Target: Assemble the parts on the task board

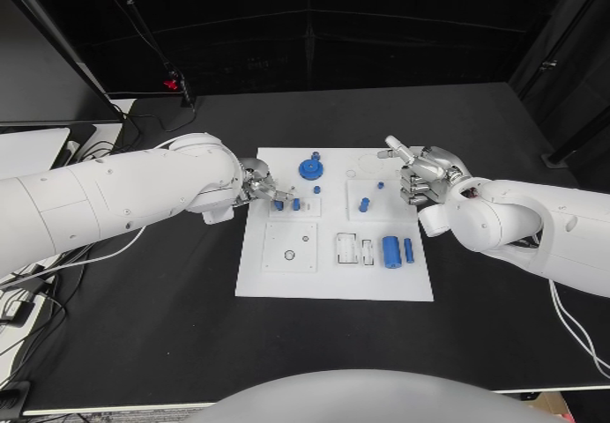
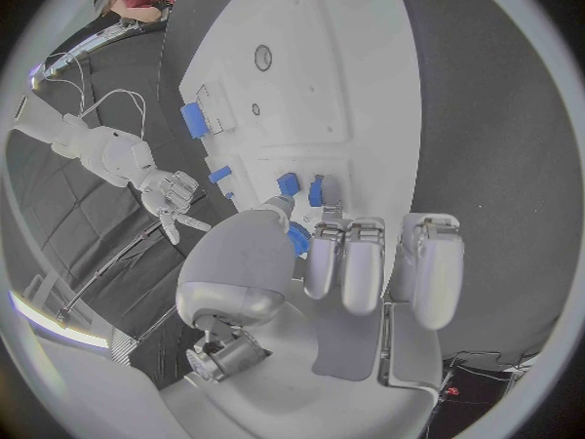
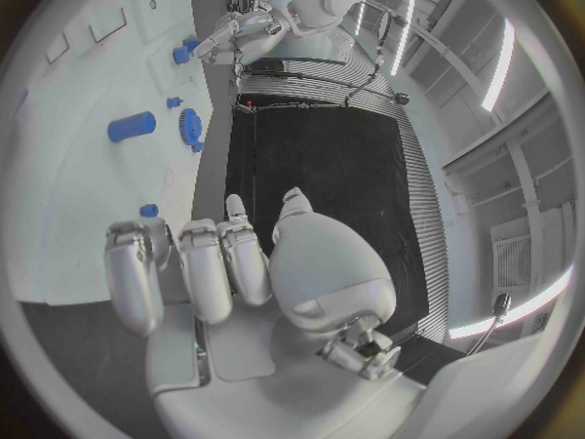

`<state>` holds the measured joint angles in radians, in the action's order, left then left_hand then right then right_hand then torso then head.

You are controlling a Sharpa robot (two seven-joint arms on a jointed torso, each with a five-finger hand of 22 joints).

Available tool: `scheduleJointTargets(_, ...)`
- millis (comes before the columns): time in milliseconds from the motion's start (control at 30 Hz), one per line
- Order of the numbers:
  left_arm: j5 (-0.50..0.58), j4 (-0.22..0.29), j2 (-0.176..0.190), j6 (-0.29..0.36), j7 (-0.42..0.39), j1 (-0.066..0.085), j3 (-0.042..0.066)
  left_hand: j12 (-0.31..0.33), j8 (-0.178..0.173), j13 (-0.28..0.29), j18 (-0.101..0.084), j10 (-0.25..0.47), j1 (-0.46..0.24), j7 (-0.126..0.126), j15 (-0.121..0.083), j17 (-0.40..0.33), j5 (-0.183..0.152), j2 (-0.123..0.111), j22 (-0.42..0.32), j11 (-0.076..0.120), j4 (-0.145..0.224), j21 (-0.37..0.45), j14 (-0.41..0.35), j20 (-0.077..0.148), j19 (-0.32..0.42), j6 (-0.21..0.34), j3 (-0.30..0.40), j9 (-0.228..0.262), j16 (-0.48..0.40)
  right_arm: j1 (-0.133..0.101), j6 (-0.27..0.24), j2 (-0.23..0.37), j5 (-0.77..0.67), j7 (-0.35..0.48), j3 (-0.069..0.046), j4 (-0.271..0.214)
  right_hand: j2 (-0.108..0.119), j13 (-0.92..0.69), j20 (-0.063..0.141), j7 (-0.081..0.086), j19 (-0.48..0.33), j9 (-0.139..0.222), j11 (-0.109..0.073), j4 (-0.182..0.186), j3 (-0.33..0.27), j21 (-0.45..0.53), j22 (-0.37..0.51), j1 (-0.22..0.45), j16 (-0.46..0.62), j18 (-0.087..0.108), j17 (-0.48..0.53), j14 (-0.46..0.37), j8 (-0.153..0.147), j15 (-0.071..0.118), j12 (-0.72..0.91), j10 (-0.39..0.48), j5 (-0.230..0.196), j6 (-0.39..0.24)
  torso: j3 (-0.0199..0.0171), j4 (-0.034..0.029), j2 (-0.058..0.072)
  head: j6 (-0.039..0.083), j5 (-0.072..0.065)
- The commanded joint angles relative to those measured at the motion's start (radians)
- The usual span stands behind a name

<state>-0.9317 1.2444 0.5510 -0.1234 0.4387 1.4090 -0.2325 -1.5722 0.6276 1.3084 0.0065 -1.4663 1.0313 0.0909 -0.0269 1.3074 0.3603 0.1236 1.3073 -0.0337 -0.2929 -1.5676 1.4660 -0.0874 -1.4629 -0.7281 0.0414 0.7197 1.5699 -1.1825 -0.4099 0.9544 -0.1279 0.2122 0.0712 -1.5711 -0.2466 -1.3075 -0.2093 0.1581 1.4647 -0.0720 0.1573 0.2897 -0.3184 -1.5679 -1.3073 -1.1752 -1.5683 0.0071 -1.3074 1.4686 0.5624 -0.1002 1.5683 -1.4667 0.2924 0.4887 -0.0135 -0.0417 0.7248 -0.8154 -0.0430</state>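
Head view: both open hands, left hand (image 1: 261,189) and right hand (image 1: 426,174), flank the task board (image 1: 333,282).

Even overhead light, dark surroundings — wrist views bend at the rims.

1 board (image 1: 333,282), approx. 9 blue parts (image 1: 391,249)

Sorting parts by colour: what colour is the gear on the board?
Blue; the gear shows best in the head view.
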Motion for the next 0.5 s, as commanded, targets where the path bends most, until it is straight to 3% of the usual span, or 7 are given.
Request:
scheduleJointTargets(33,-0.016,-0.003,0.003,-0.01,0.017,-0.004,-0.004,0.001,0.006,0.262,-0.004,-0.104,-0.005,0.0,0.002,0.263,0.001,0.005,0.26,0.004,-0.001,0.005,0.105,-0.005,-0.099,0.008,-0.008,0.003,0.001,-0.001,0.011,0.0,0.0,0.001,0.0,-0.002,-0.001,-0.263,-0.007,0.08,0.106,-0.001,0.007,0.001,0.002,-0.003,-0.263,-0.006,-0.002,-0.007,-0.263,0.102,0.005,-0.008,0.003,-0.104,0.007,-0.008,-0.0002,-0.0002,0.0,-0.002,0.0)
scheduleJointTargets(500,-0.016,-0.001,0.007,0.014,-0.006,-0.004,-0.004,0.001,0.011,0.262,-0.004,-0.104,-0.004,-0.001,0.002,0.263,0.003,0.006,0.26,0.004,0.0,0.004,0.105,-0.005,-0.1,0.009,-0.01,0.007,0.001,-0.001,0.012,-0.001,0.0,-0.001,0.0,-0.001,-0.002,-0.263,-0.007,0.08,0.106,-0.001,0.008,0.001,0.002,-0.003,-0.263,-0.006,-0.002,-0.007,-0.263,0.102,0.006,-0.008,0.003,-0.104,0.006,-0.008,0.0008,0.0004,0.0,-0.005,0.0)
